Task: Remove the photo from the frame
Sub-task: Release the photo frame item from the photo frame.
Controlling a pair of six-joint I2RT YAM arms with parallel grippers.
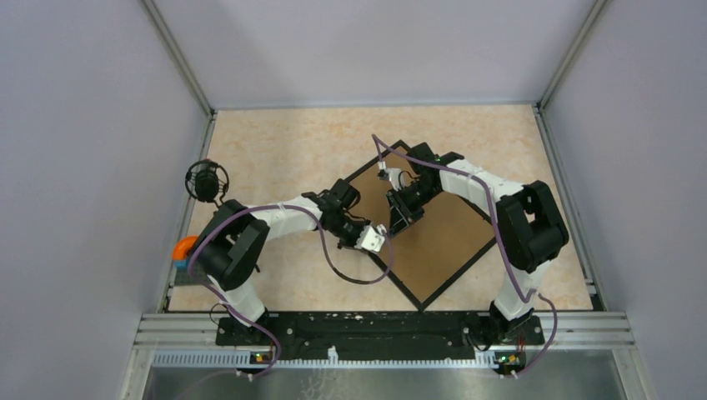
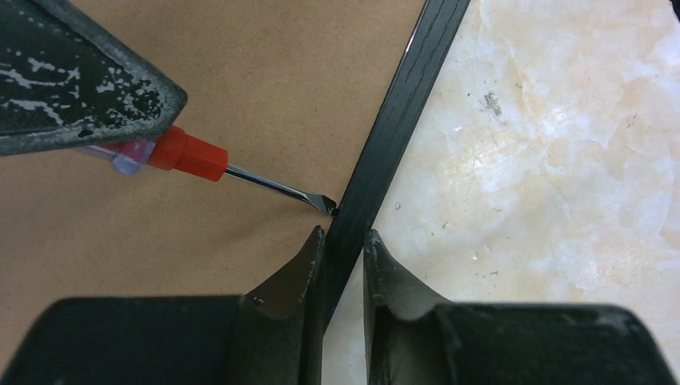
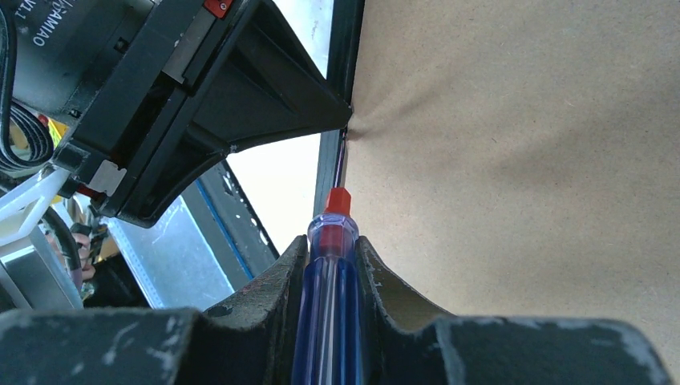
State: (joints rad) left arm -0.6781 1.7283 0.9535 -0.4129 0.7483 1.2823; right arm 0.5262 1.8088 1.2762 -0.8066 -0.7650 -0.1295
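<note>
From the left wrist, the left gripper (image 2: 343, 241) is pinching the black rail of the frame (image 2: 401, 88), with one finger on the board side and the other on the desk side. The frame lies face down on the marbled desk (image 2: 545, 160), its brown board (image 2: 265, 80) turned upward. A screwdriver (image 2: 192, 156) with a red collar slants in from the upper left. Its flat tip sits at the seam where board meets rail, just above the left gripper's inner finger. A scuffed black finger (image 2: 72, 80) covers its handle.

From the right wrist, the right gripper (image 3: 333, 249) is clamped on the screwdriver's clear blue handle, and the shaft points up along the rail's inner edge. The left gripper comes in from the upper left. Its fingertip presses at the edge of the board.

From above, the frame sits turned like a diamond, a little right of the desk's centre, board up. Both arms bend inward and meet at the rail on the left arm's side, the left gripper from outside and the right gripper over the board. A round black object (image 1: 206, 181) and an orange-and-blue object (image 1: 183, 248) sit at the desk's left edge, well apart from the frame.
</note>
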